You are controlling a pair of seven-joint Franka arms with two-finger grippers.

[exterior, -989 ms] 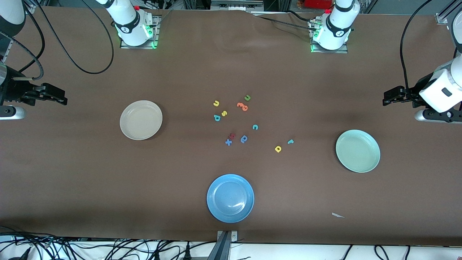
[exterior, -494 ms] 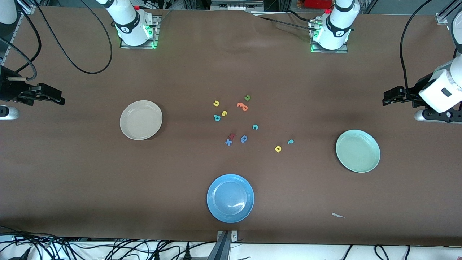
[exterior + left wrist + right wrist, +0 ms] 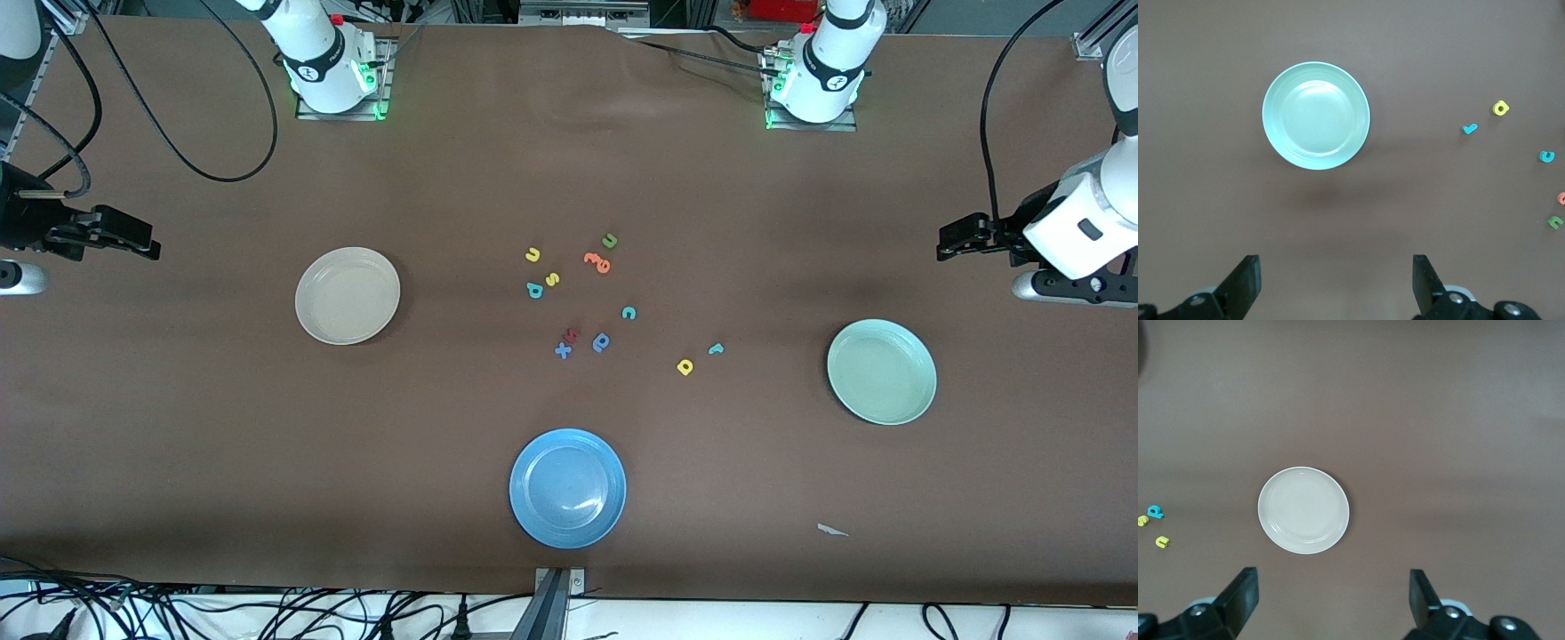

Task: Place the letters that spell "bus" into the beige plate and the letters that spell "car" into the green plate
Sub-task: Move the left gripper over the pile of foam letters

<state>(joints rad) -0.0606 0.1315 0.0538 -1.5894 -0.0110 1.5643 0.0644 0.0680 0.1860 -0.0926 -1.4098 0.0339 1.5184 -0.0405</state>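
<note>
Nothing is sorted yet. The left gripper, jaws apart and empty, hangs over one end of the table, the round pale-green plate near it. The right gripper, likewise apart, hangs near the round beige plate. The small foam letters, teal "b" and apparently a teal "c", lie between; the next move calls for a descent onto one.

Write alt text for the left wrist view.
A pale green plate lies empty on a brown table, seen from above. Small foam letters are scattered toward one edge, and the left pincer hangs open over bare table.
</note>
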